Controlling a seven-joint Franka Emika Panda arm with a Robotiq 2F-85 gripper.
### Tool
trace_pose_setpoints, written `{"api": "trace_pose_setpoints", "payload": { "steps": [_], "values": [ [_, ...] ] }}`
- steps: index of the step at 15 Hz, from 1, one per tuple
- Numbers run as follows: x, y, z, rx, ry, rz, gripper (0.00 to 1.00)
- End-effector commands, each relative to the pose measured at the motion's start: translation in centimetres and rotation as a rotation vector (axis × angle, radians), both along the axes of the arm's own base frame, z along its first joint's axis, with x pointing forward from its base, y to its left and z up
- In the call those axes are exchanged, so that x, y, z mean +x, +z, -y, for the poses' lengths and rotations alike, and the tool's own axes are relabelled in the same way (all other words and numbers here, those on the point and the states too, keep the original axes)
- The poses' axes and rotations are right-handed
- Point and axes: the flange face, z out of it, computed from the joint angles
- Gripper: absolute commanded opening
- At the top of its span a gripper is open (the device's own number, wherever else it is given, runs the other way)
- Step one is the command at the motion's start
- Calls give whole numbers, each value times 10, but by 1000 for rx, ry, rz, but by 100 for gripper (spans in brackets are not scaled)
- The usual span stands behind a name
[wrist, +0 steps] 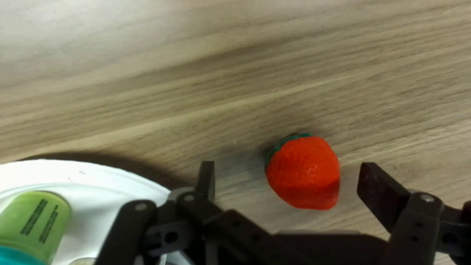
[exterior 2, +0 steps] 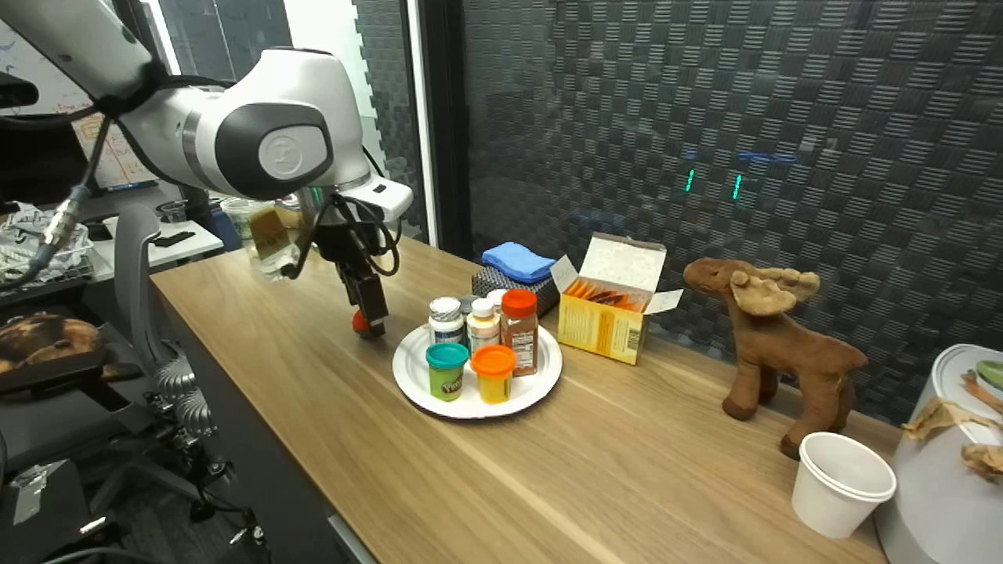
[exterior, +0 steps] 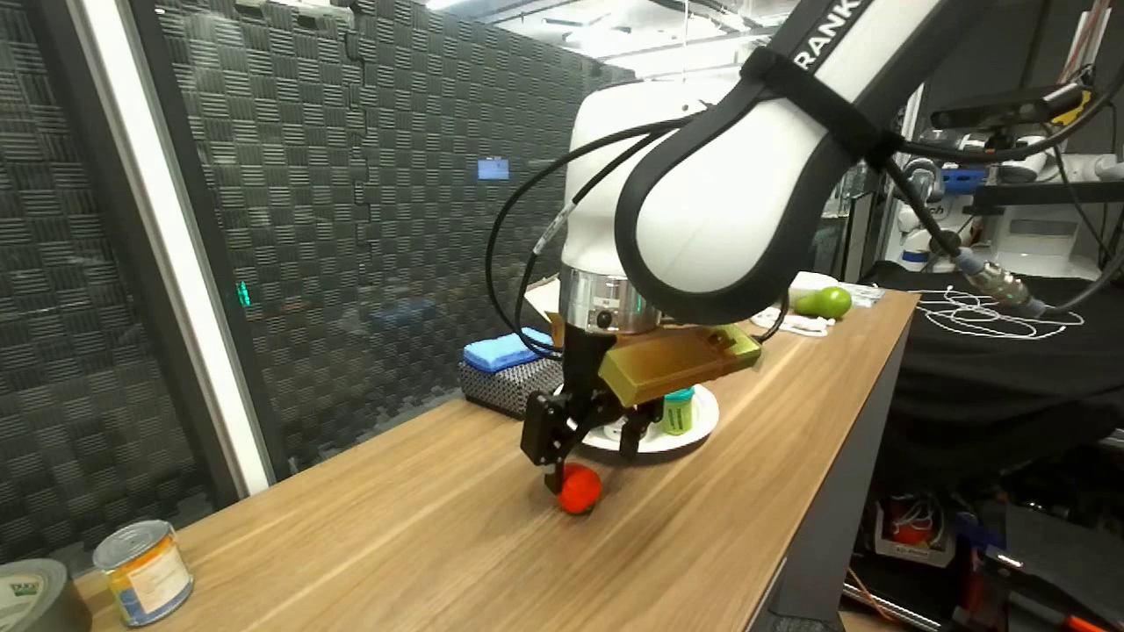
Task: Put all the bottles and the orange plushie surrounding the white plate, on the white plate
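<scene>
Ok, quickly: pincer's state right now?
Pincer: open, holding nothing; the orange-red, green-topped, strawberry-shaped object shows between its jaws in the wrist view.

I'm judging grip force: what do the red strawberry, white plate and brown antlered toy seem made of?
The red strawberry looks like plastic or coated foam, slightly glossy, from its small highlight. The white plate could be paper, foam or plastic, matte: thin edge, no sharp reflections. The brown antlered toy seems plush fabric, matte, judging by its velvety surface.

The gripper [wrist: 289, 180] straddles a red strawberry [wrist: 303, 173] near the plate [wrist: 99, 198].
</scene>
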Motion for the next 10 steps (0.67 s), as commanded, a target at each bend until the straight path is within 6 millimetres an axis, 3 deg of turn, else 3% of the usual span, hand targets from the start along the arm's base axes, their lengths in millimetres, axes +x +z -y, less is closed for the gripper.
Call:
{"api": "trace_pose_setpoints", "payload": {
  "steps": [1, 3, 4, 5, 6, 10],
  "values": [
    [6, 3, 2, 34, 22, -10, 100],
    [7, 2, 3, 42, 30, -16, 97],
    [8, 1, 3, 50, 36, -22, 79],
    [9, 0, 3, 56, 38, -23, 72],
    [9, 0, 3, 64, 43, -27, 72],
    [11, -4, -2, 79, 58, -35, 41]
  ]
}}
